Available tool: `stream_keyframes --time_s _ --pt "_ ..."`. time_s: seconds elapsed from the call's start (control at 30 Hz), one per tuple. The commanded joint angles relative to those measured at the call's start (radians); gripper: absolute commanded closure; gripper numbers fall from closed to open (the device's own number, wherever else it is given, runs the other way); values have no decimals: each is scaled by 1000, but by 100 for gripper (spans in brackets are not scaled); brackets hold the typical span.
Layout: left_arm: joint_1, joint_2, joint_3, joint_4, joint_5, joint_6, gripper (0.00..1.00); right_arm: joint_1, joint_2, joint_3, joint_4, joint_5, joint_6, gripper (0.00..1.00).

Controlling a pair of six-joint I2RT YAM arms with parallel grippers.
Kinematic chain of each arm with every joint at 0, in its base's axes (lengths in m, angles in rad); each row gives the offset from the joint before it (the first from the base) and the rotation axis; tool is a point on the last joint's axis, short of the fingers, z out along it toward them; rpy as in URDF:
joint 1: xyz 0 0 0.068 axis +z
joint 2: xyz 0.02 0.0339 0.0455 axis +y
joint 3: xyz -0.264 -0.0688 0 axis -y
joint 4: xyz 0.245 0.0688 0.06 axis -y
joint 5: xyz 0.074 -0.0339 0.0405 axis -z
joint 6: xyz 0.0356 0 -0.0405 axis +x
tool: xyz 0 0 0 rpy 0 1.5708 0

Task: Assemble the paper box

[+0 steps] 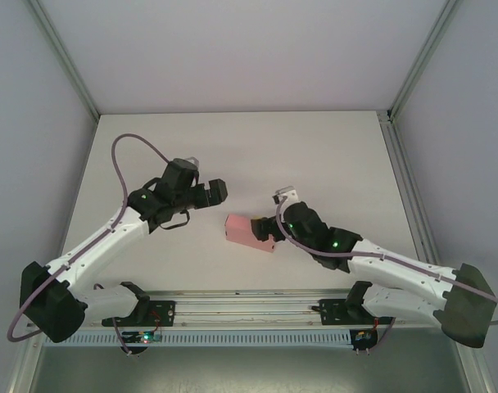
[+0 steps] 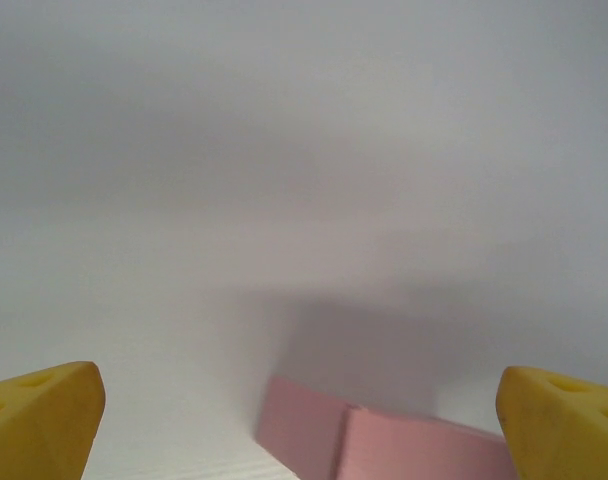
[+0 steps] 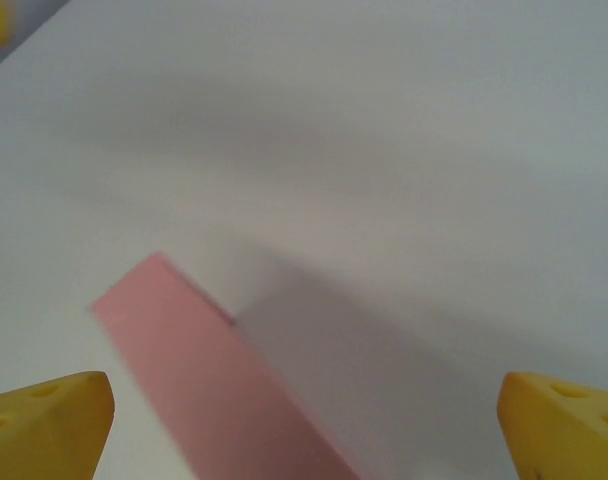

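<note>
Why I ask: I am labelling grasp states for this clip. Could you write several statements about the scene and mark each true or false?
1. The paper box lies on the table between the two arms. True.
2. The left gripper is shut on the box. False: its fingers are spread wide, holding nothing.
3. The box is a flat, unfolded sheet. False: it is folded into a rectangular block.
4. The right gripper is open. True.
</note>
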Motion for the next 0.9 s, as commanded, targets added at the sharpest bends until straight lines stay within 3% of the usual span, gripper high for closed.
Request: stream_keyframes --time_s 0.0,0.2,0.4,0.47,0.6,0.73,0.87 --pt "45 4 35 -213 -223 25 0 -7 75 117 -130 -293 -332 2" --pt "99 -31 -25 -230 -214 22 0 -14 273 291 -319 -206 -542 2" --pt "129 -65 -66 -222 -211 30 0 2 437 420 -454 -234 -644 8" --pt "135 -69 -70 -219 -212 31 0 17 476 443 -477 -185 -656 11" --pt "139 -66 -69 -220 -211 39 0 19 522 472 -489 -83 -631 27" --pt "141 -69 -55 -238 -232 46 0 19 546 488 -515 -106 -653 42" --pt "142 -89 -59 -238 -241 42 0 28 543 503 -512 -22 -659 47"
